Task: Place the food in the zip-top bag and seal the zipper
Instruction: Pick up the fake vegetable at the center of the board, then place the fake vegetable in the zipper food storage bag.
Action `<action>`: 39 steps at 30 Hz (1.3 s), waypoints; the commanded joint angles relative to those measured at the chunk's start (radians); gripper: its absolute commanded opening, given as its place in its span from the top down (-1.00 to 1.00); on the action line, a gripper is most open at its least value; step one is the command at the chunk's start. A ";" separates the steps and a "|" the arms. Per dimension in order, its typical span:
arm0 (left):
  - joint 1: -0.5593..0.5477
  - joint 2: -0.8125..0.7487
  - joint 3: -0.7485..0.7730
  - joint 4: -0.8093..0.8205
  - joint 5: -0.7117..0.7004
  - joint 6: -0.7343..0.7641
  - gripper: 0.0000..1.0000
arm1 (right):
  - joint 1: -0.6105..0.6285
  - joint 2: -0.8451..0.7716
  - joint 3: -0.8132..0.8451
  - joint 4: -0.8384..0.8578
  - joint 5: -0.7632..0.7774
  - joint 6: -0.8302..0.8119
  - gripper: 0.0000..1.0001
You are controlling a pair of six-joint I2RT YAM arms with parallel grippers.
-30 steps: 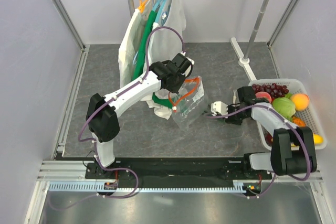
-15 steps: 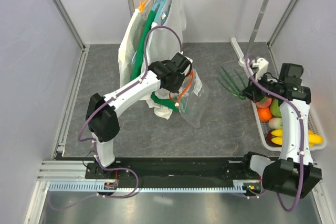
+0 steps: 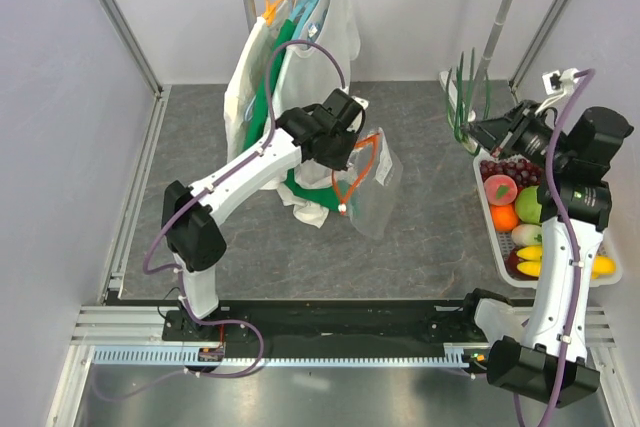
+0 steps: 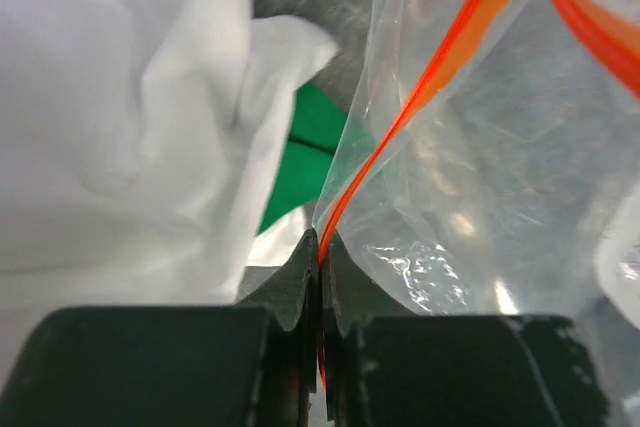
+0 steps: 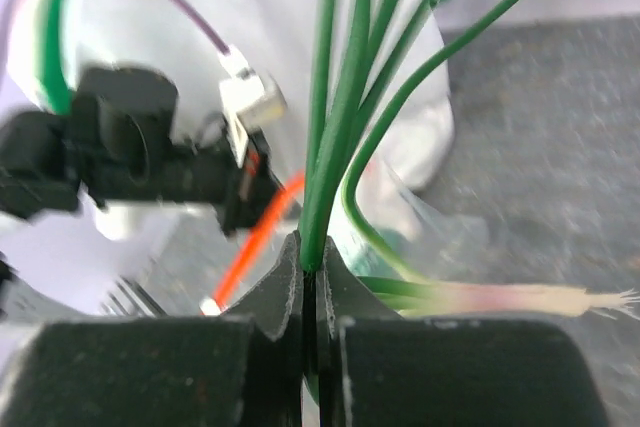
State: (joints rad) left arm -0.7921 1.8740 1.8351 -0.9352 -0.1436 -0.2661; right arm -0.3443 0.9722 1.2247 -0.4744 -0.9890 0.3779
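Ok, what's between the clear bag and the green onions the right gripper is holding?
Only bare grey tabletop lies between the clear bag and the green onions, in the top view; the rack's white foot sits beside the onions.

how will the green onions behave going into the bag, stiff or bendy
Probably bendy: the green onions fan apart and one leaf curls above the right gripper pinching them. Likely light: thin stalks stand up from that small grip. Tips may snag on the zip-top bag, hanging limp from the left gripper.
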 commanded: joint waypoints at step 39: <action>-0.036 0.097 0.174 -0.005 0.193 -0.144 0.96 | 0.758 -0.165 -0.283 0.478 0.826 0.667 1.00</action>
State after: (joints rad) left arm -0.8227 2.0117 1.9644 -0.9474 0.0788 -0.3855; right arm 0.3943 0.8604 0.9337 0.1638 -0.2287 1.1023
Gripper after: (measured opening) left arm 0.028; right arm 0.034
